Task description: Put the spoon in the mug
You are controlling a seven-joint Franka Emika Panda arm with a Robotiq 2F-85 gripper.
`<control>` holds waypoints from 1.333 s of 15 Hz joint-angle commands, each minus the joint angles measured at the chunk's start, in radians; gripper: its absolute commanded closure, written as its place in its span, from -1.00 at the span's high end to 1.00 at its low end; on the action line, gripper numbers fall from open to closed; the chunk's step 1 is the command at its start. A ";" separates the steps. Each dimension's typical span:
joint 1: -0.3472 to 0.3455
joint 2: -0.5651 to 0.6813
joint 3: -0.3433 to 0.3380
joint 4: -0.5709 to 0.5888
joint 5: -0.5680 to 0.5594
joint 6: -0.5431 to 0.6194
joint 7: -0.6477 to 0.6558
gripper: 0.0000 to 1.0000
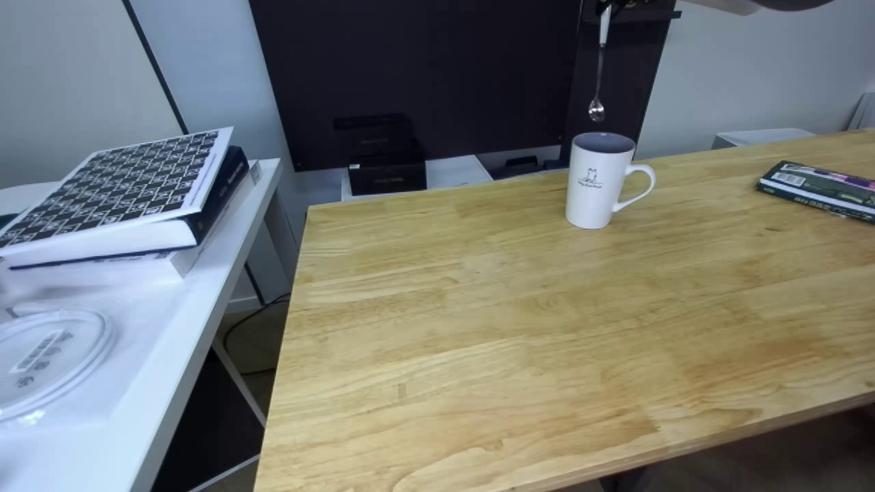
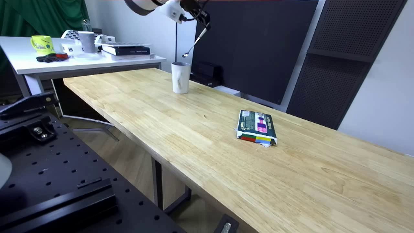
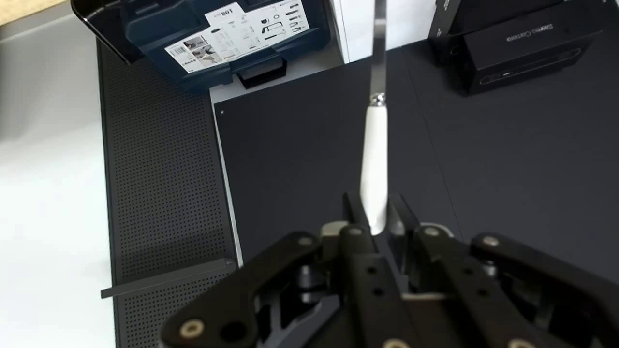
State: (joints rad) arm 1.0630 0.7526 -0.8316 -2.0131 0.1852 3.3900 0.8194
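The spoon has a white handle and a thin silvery shaft and bowl. It hangs in the air in both exterior views (image 1: 601, 65) (image 2: 196, 42), and its handle shows in the wrist view (image 3: 375, 154). My gripper (image 3: 372, 200) is shut on the end of the white handle; it also shows in an exterior view (image 2: 206, 25). The white mug (image 1: 592, 191), grey inside, stands upright on the wooden table, also in an exterior view (image 2: 180, 79). The spoon's bowl points down, a little above the mug's rim, apart from it. The mug is out of the wrist view.
A dark green flat packet (image 1: 824, 190) (image 2: 256, 127) lies on the wooden table (image 1: 478, 328). A dark panel (image 1: 424, 75) stands behind the table. A white table (image 1: 147, 328) holds stacked books (image 1: 123, 198).
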 commanded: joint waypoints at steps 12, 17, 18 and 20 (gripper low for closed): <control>0.029 0.126 0.021 0.041 0.156 -0.027 -0.096 -0.92; 0.020 0.118 0.042 0.046 0.176 -0.056 -0.123 -0.92; 0.018 0.116 0.047 0.046 0.175 -0.061 -0.124 -0.92; 0.016 0.112 0.062 0.054 0.237 -0.076 -0.189 -0.17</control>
State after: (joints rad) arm 1.0904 0.8651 -0.7887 -1.9872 0.3606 3.3405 0.6923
